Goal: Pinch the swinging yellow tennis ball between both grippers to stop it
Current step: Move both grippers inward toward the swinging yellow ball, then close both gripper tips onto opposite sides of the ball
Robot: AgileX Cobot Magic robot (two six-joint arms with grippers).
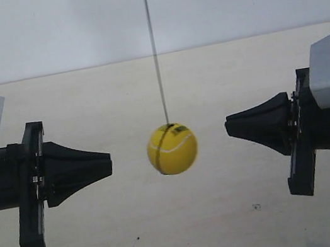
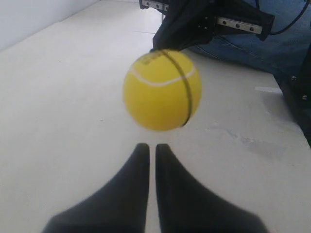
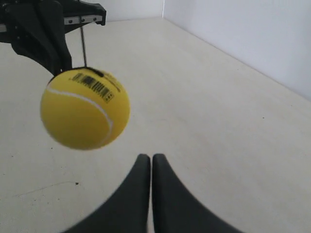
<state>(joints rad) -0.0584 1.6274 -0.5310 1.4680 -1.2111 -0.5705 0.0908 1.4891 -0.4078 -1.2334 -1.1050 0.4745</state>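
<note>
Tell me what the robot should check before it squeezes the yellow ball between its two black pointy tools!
1. Yellow tennis ball hangs between the two tips: ok, as the exterior view shows.
2. Left tool closed into one point: ok, fingers almost together.
3. Right tool closed into one point: ok.
4. Tips level with the ball: ok, both point within its height, though the tip at the exterior view's right sits a little higher.
5. Tips touching the ball: not ok, there is a gap on each side.
6. Ball at rest: cannot tell. Its edges blur in the wrist views, and the string looks straight.
</note>
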